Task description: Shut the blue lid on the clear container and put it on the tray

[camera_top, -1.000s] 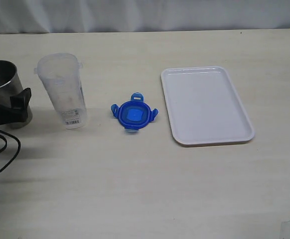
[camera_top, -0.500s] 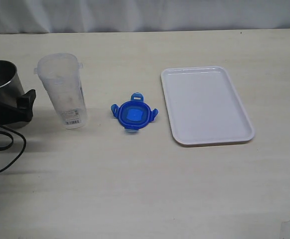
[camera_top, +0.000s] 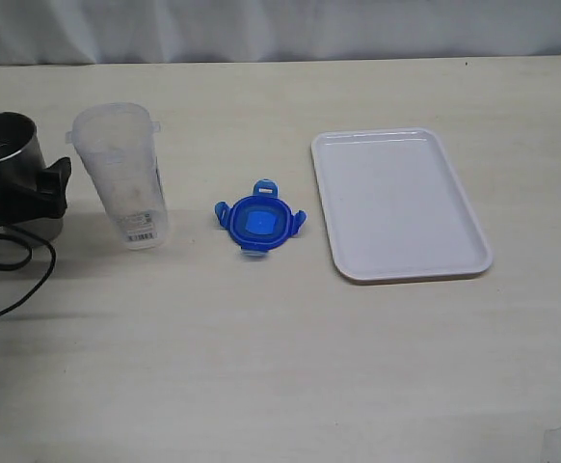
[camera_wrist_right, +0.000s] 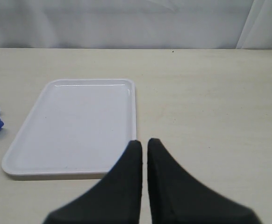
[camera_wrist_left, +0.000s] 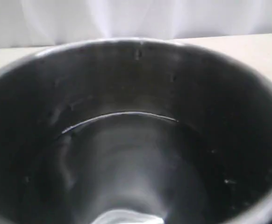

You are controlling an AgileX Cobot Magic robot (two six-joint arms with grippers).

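Our left gripper [camera_top: 25,188] has its jaws spread wide around the grey metal cup [camera_top: 1,145], one black finger [camera_top: 55,185] at its side; we cannot tell whether it presses. Our right gripper [camera_wrist_right: 144,148] is pinched together on nothing, near the flat white rectangular plastic tray [camera_top: 401,203]. The tall clear plastic container [camera_top: 121,174] stands upright and uncapped just beside the cup. The round blue plastic lid [camera_top: 259,221] lies flat between container and tray, flaps splayed.
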